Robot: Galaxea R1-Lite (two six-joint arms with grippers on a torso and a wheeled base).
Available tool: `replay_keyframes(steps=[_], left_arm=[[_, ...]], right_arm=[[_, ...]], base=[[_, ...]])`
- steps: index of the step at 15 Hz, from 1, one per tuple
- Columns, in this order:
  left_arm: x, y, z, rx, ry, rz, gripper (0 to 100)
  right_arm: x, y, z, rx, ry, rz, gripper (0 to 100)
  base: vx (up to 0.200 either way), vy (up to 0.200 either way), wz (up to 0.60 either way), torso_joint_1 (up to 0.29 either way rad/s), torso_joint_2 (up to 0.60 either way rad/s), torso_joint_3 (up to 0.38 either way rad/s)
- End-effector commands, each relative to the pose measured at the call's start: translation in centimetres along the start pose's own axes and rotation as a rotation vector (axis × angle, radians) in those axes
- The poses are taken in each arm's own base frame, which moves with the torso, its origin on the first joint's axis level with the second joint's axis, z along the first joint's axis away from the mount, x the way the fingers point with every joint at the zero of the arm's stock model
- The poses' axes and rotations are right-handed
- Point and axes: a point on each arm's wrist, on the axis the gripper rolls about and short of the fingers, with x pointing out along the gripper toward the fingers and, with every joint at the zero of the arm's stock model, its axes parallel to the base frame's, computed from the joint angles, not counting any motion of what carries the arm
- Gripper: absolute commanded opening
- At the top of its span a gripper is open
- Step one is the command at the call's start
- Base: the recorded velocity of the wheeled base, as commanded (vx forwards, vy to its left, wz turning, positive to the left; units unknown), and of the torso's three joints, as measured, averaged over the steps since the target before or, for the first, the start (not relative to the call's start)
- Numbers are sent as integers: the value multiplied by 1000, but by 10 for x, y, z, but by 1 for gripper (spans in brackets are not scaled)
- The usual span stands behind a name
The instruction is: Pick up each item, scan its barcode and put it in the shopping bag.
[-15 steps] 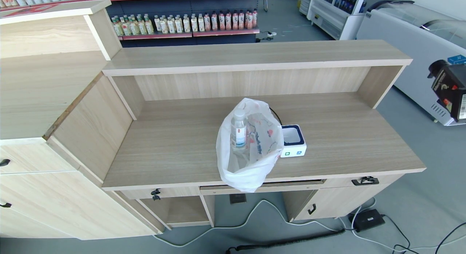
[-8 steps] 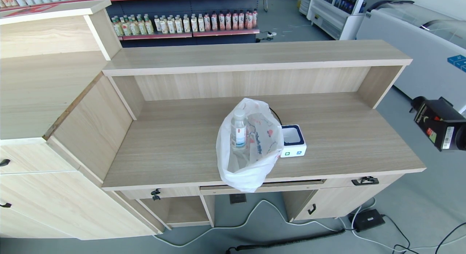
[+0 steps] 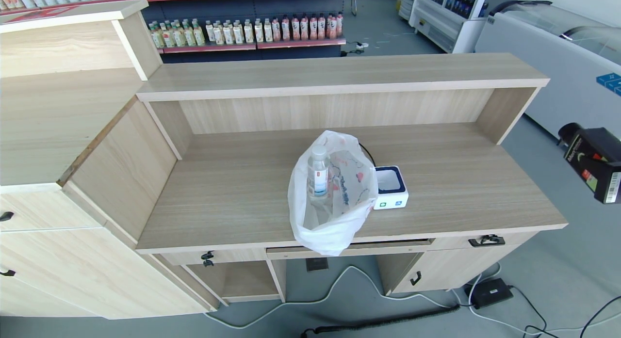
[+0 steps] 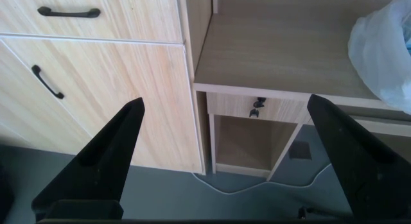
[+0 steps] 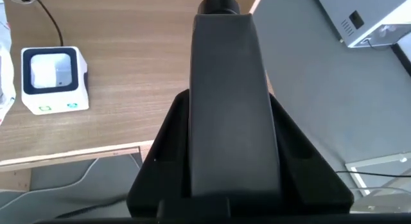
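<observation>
The right end effector [image 5: 228, 131] is clamped on a black capped bottle [image 3: 594, 163], held off the surface's [image 3: 461, 183] right end and lower than a second ago. The scanner [image 3: 391, 187] and shopping bag [image 3: 332, 197] are unmoved, so scanning likely comes next. The left end effector [image 4: 225, 153] hangs open.

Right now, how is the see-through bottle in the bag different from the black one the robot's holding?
The clear bottle is see-through and round; the black bottle is dark and flat-sided. The clear bottle stands upright inside the shopping bag on the counter; the black bottle hangs tilted in the right gripper, out past the counter's right end. Both have a cap and a label.
</observation>
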Motion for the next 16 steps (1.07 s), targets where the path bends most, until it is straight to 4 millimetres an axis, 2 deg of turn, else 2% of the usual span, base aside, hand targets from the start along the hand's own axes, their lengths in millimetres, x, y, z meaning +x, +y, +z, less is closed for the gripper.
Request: replay_keyframes(steps=[1, 4, 6, 7, 8, 10, 13, 16], left_arm=[[0, 0, 0, 0, -1, 0, 100], [0, 0, 0, 0, -1, 0, 100], [0, 0, 0, 0, -1, 0, 100], [0, 0, 0, 0, -1, 0, 100], [0, 0, 0, 0, -1, 0, 100], [0, 0, 0, 0, -1, 0, 100], [0, 0, 0, -1, -1, -1, 100], [0, 0, 0, 0, -1, 0, 100]], right_arm=[[5, -1, 2, -4, -6, -7, 0], [48, 2, 14, 10, -86, -12, 0], [82, 8, 23, 17, -173, 75, 0], [90, 10, 23, 14, -184, 99, 0], [102, 15, 15, -8, -191, 132, 0], [105, 19, 8, -89, -198, 200, 0], [121, 22, -1, -111, -291, 345, 0], [157, 35, -25, -122, -368, 418, 0]], base=[[0, 0, 0, 0, 0, 0], [0, 0, 0, 0, 0, 0], [0, 0, 0, 0, 0, 0], [0, 0, 0, 0, 0, 0], [0, 0, 0, 0, 0, 0], [0, 0, 0, 0, 0, 0], [0, 0, 0, 0, 0, 0], [0, 0, 0, 0, 0, 0]])
